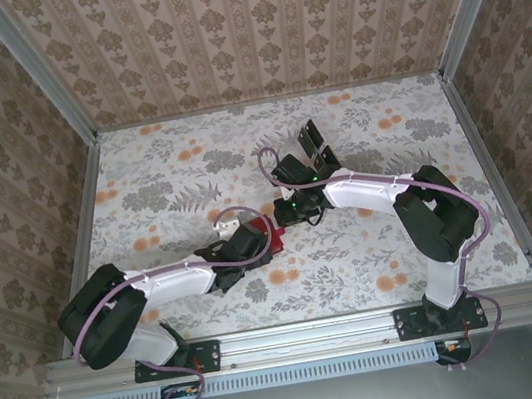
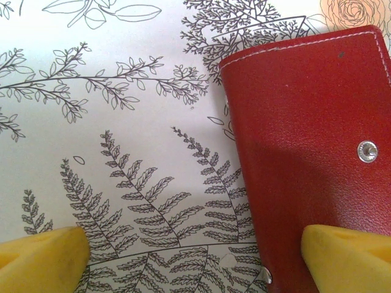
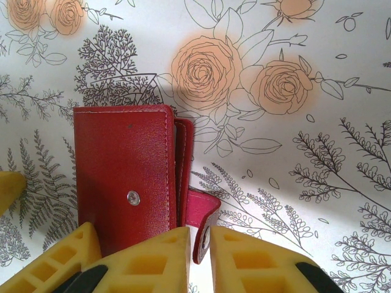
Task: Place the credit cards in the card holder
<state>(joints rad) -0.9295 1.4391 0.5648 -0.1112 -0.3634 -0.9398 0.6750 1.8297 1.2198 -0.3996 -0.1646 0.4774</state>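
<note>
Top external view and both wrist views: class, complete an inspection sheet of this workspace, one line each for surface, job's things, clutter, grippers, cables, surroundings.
Surface: table under a floral-print cover.
Job's things: red card holder lies folded near the middle, snap tab sticking out; black credit cards, seemingly two, lie farther back, apart from it.
Clutter: nothing seen.
Grippers: left gripper, jaws wide open, straddling the card holder's edge; right gripper, jaws nearly shut above the card holder's tab.
Cables: a purple cable runs along each arm.
Surroundings: patterned wallpaper walls on three sides; metal rail at the near edge.
</note>
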